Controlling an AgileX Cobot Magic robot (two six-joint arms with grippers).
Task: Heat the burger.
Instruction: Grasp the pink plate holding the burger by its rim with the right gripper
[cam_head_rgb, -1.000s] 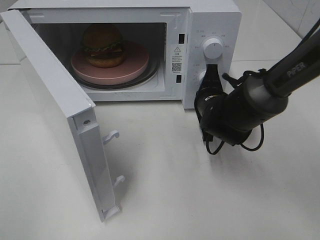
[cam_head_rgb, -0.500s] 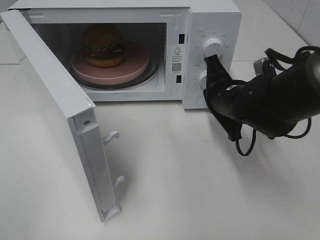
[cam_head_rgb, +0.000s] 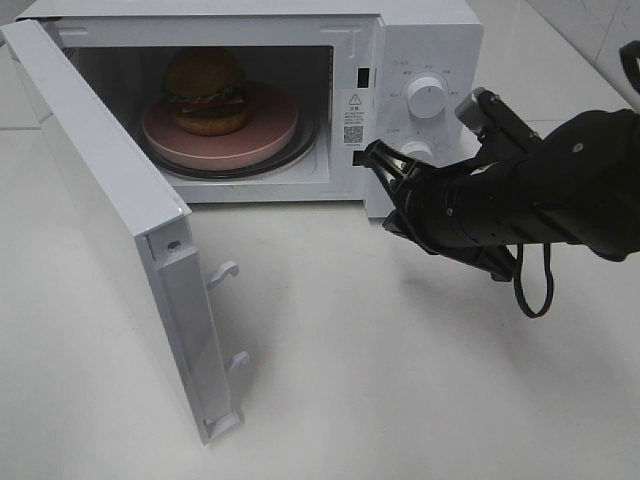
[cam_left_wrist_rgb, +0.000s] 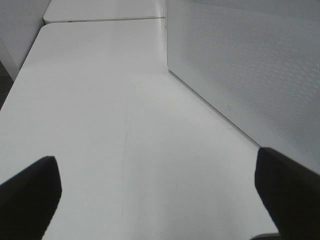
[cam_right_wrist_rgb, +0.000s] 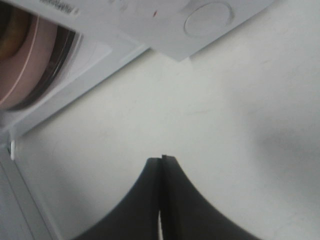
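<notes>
Golden-brown burger (cam_head_rgb: 207, 90) sits on pink plate (cam_head_rgb: 272, 136) inside open microwave (cam_head_rgb: 430, 40) | I see right gripper (cam_right_wrist_rgb: 161, 162) pressed together near lower dial (cam_head_rgb: 418, 150) | left gripper (cam_left_wrist_rgb: 159, 177) spread wide above white table (cam_left_wrist_rgb: 100, 100)

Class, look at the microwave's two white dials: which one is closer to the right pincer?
The lower dial. It sits level with the right pincer and is partly covered by it, while the upper dial stands clear above.

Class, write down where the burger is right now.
In the exterior high view the burger sits left of centre on the pink plate inside the open microwave, upper left of the picture.
</notes>
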